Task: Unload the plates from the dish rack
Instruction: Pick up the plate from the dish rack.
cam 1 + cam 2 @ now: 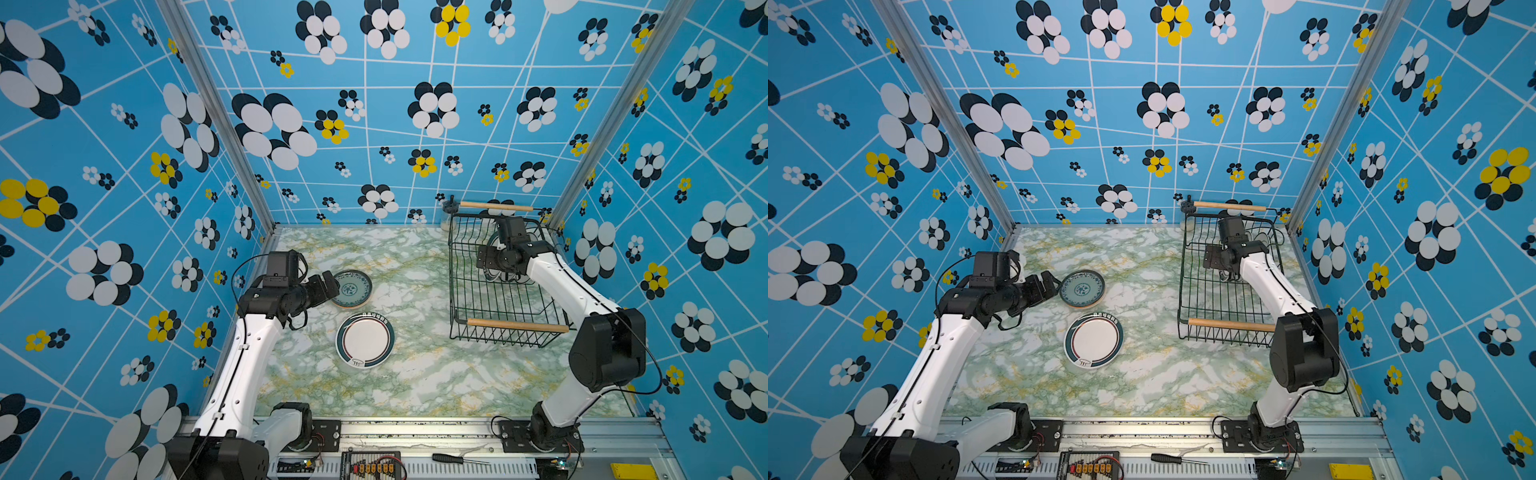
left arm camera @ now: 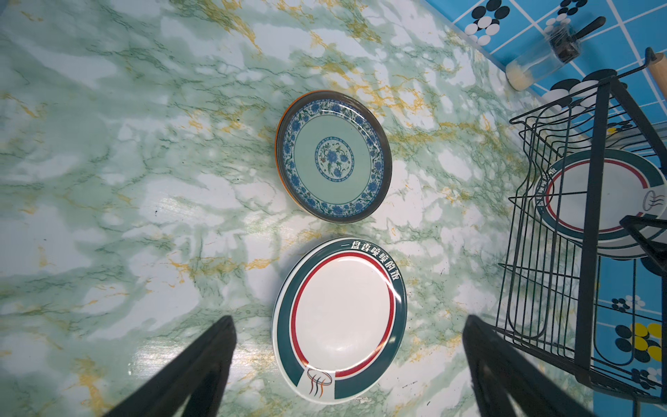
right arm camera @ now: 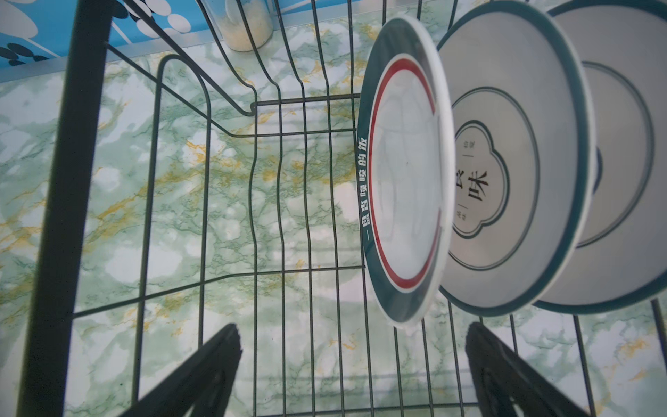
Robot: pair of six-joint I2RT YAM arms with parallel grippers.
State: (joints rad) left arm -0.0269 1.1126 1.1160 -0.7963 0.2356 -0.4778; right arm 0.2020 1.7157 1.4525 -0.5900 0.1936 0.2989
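Note L gripper point(image 2: 348, 321) open, empty, left of dish rack point(image 1: 517, 325) near flat teal-rimmed plate point(image 1: 365, 340) and blue-patterned plate point(image 1: 353, 287); R gripper point(image 3: 352, 328) open, empty, inside rack near 3 upright plates point(image 3: 408, 169).

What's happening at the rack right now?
One arm is at the rack. The right gripper is open and empty inside it, facing three plates standing on edge. The left gripper is open beside the blue plate, which is on the table. A teal-rimmed plate lies flat nearer the arms' bases.
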